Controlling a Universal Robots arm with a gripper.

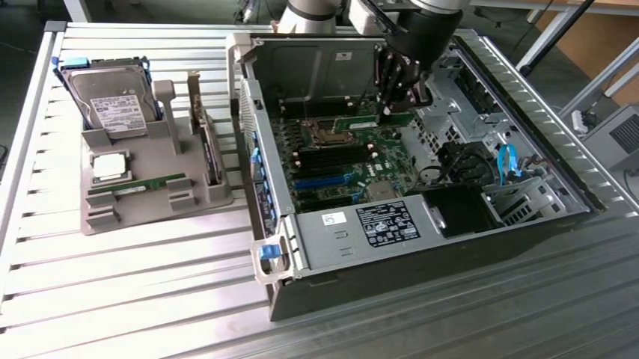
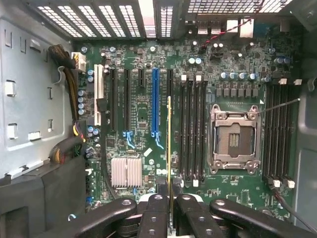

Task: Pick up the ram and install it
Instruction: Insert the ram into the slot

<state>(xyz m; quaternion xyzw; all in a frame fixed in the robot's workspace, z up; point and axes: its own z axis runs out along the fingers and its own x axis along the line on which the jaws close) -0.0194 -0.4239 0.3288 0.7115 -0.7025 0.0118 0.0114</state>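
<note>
exterior view: slatted metal table (image 1: 130,292) carries the open computer case (image 1: 399,288); tool (image 1: 405,96) clamped on the ram (image 2: 169,141).

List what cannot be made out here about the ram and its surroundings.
- Wrist view: the ram is edge-on, so its chips are hidden; its held end disappears between the jaws of the gripper.
- Exterior view: the gripper covers only a small part of the ram, but whether it touches a memory slot cannot be told.
- Exterior view: the hard drive label print is too small to read.
</note>
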